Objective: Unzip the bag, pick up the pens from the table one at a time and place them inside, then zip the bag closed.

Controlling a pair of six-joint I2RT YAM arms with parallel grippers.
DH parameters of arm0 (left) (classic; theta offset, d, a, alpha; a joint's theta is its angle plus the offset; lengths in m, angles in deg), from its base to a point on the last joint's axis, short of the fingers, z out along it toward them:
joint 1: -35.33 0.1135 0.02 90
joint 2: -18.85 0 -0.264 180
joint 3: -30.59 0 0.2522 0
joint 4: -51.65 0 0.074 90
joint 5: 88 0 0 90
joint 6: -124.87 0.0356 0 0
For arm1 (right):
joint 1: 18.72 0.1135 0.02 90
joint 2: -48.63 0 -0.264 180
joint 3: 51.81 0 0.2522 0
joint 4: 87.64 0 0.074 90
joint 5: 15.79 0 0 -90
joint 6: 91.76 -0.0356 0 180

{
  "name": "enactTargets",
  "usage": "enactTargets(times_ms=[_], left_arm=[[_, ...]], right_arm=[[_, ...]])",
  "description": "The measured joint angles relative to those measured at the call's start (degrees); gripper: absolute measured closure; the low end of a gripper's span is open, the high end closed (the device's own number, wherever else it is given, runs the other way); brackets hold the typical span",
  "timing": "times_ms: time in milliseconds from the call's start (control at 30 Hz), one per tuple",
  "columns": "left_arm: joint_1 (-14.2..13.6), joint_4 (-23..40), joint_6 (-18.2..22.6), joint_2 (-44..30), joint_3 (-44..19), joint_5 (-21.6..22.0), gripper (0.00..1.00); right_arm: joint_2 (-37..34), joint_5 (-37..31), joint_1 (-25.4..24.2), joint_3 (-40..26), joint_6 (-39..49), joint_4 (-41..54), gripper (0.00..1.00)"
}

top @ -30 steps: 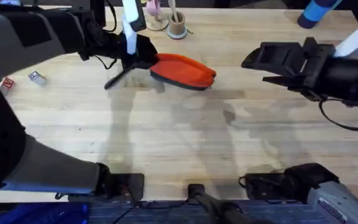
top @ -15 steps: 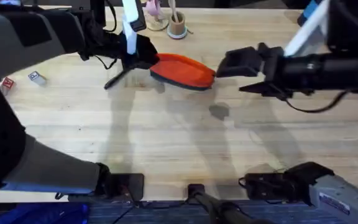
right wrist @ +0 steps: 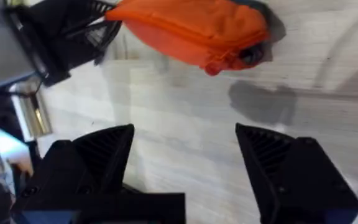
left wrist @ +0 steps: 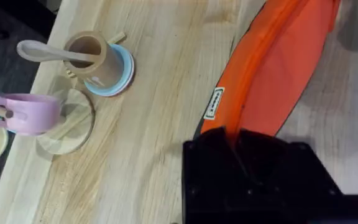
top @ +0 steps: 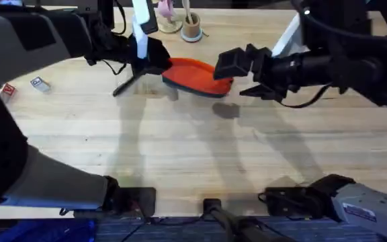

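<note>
A: where's the bag?

B: far centre of the table, lying lengthways. Left gripper is clamped on the left end of it, fabric pinched between the black fingers per the left wrist view

A: and the right?

B: right gripper is at the opposite end, jaws wide apart, nothing in them. Right wrist view puts the end of the bag ahead of the fingers, with a small orange tab and dark bit at the tip, probably the zipper pull. Not touching yet

A: so step in hand is the unzip

B: looks like it, bag reads as shut. Advice: left arm holds its end as the anchor, right centres the jaws on that pull, not on the fabric, closes fully, then drags along the zipper line toward the left gripper. Pull in line with the teeth, low to the table, else the bag lifts or twists out of the left grip

A: risk?

B: pull is small, easy to pinch cloth instead. Can't tell its orientation from here. A dark slim thing lies just beside the left gripper, possibly a pen, blurred
</note>
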Motion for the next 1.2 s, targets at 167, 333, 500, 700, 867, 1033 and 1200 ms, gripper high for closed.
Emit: enactTargets(times_ms=[167, 333, 500, 700, 867, 1033, 1200], left_arm=[[-0.02, 0.00, 0.00, -0.01, 0.00, 0.00, 0.958], [-0.01, 0.00, 0.00, -0.01, 0.00, 0.00, 0.958], [0.00, 0.02, 0.00, 0.01, 0.00, 0.00, 0.958], [0.00, 0.02, 0.00, -0.01, 0.00, 0.00, 0.958], [0.00, 0.00, 0.00, -0.01, 0.00, 0.02, 0.958], [0.00, -0.02, 0.00, -0.01, 0.00, 0.20, 0.958], [0.00, -0.02, 0.00, -0.01, 0.00, 0.39, 0.958]], right_arm=[[-3.01, -2.92, 2.67, -0.02, -2.75, -2.16, 0.004], [-6.76, -6.53, 5.28, -0.01, -5.47, -4.43, 0.004], [-11.01, -9.05, 6.18, -0.02, -7.12, -9.20, 0.005], [-15.22, -11.61, 6.18, -0.02, -8.16, -14.03, 0.082], [-16.16, -14.06, 6.18, -0.02, -9.30, -15.05, 0.232], [-16.16, -16.27, 6.18, -0.02, -10.41, -14.83, 0.499], [-16.16, -17.43, 6.18, -0.02, -10.71, -14.54, 0.728]])
